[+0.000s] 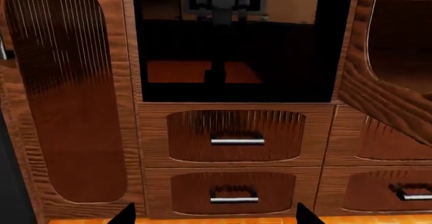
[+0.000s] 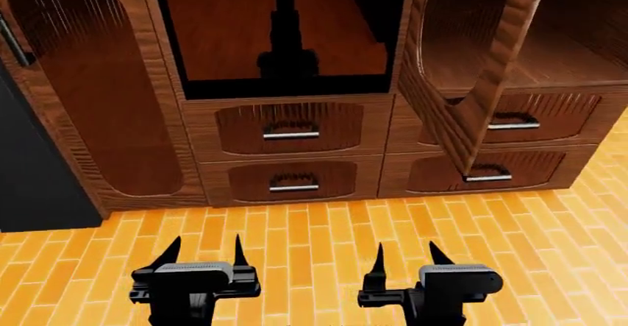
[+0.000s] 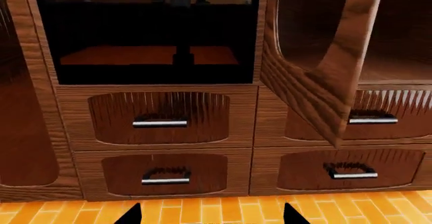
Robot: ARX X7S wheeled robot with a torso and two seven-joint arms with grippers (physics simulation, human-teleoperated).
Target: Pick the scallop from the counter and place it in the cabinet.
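Wood cabinet [image 2: 294, 157] fills your view, its right door [image 2: 481, 83] swung open for the drop, yet both claws, left [image 2: 206, 256] and right [image 2: 404, 260], hang apart and empty over the floor [image 2: 314, 230], with scallop and bench out of sight

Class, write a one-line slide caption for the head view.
Both open, empty pincers, left and right, hover over orange floor facing the wooden cabinet, its right door swung open.
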